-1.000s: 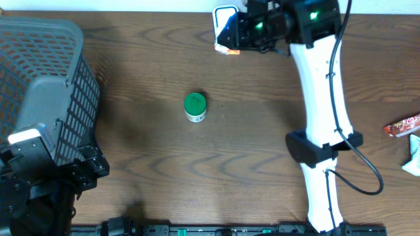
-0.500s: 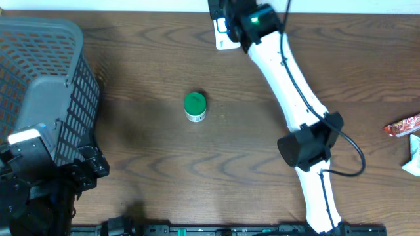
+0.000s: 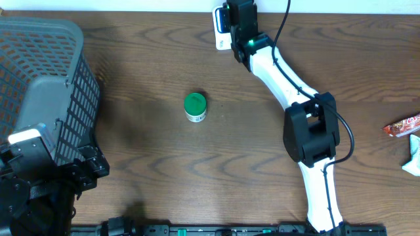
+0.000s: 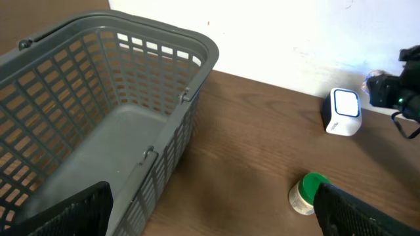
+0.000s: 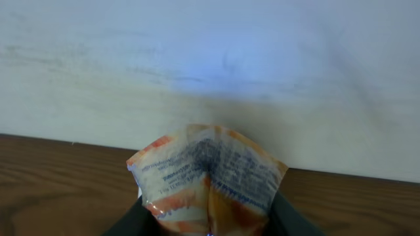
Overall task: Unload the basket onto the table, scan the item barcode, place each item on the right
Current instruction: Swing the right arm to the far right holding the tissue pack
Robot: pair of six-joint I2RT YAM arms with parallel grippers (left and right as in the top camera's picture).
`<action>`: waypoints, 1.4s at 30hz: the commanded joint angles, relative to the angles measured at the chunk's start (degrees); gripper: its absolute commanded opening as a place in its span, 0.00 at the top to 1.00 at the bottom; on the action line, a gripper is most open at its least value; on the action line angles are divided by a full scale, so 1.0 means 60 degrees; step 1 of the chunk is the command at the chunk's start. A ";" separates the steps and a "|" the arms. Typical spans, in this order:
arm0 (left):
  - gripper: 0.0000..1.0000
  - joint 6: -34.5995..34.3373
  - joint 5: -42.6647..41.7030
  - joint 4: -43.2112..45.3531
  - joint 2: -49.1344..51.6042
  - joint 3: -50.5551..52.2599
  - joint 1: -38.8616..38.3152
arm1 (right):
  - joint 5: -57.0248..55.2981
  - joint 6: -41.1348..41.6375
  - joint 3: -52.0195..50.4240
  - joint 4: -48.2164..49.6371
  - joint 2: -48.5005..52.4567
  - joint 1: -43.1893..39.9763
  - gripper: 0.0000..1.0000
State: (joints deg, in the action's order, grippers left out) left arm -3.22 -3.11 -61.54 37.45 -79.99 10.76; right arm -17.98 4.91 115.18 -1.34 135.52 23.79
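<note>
My right gripper [image 5: 210, 219] is shut on an orange and white snack packet [image 5: 209, 176], whose printed back faces the wrist camera against the white wall. In the overhead view the right gripper [image 3: 237, 18] hangs at the table's far edge, right beside the white barcode scanner [image 3: 222, 31], and it hides the packet. The scanner [image 4: 343, 111] shows a blue-lit face in the left wrist view. My left gripper [image 4: 213, 219] stands open and empty at the near left, next to the basket.
A grey plastic basket [image 3: 39, 78] fills the left side. A small jar with a green lid [image 3: 195, 107] lies mid-table. At the right edge lie a red wrapper [image 3: 401, 126] and a white packet [image 3: 413, 156].
My right arm has turned and moved lower, towards the far edge, bringing the packet up to the scanner, and its jaws have narrowed on the packet. The left arm has not moved.
</note>
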 commanded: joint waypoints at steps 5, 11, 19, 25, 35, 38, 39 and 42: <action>0.02 -0.0084 -0.0091 0.0004 -0.0018 0.0011 -0.0033 | 0.0335 -0.0127 -0.0200 0.1319 0.1024 -0.0120 0.69; 0.02 -0.0084 -0.0091 0.0004 -0.0018 0.0011 -0.0033 | 0.0379 -0.0124 -0.0200 0.1545 0.1515 -0.0182 0.70; 0.02 -0.0084 -0.0091 0.0004 -0.0018 0.0011 -0.0033 | 0.0688 -0.0124 -0.0200 0.1534 0.1785 -0.0193 0.68; 0.02 -0.0084 -0.0091 0.0004 -0.0018 0.0011 -0.0033 | 0.0685 -0.0124 -0.0197 0.0710 0.0823 -0.0204 0.66; 0.02 -0.0084 -0.0091 0.0004 -0.0018 0.0011 -0.0033 | -0.0994 -0.0929 -0.0197 -0.3617 -0.2153 -0.1177 0.64; 0.02 -0.0084 -0.0091 0.0004 -0.0018 0.0011 -0.0033 | -0.2572 -0.1690 -0.0197 -0.4827 -0.2535 -0.1778 0.63; 0.02 -0.0084 -0.0091 0.0004 -0.0018 0.0011 -0.0033 | -0.2914 -0.1854 -0.0197 -0.5111 -0.2550 -0.1934 0.63; 0.02 -0.0084 -0.0091 0.0004 -0.0018 0.0011 -0.0033 | -0.4197 -0.2124 -0.0211 -0.6521 -0.2506 -0.2707 0.64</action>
State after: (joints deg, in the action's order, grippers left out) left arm -3.22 -3.11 -61.56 37.45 -79.99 10.76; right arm -30.98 -3.51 114.52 -36.07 118.89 11.49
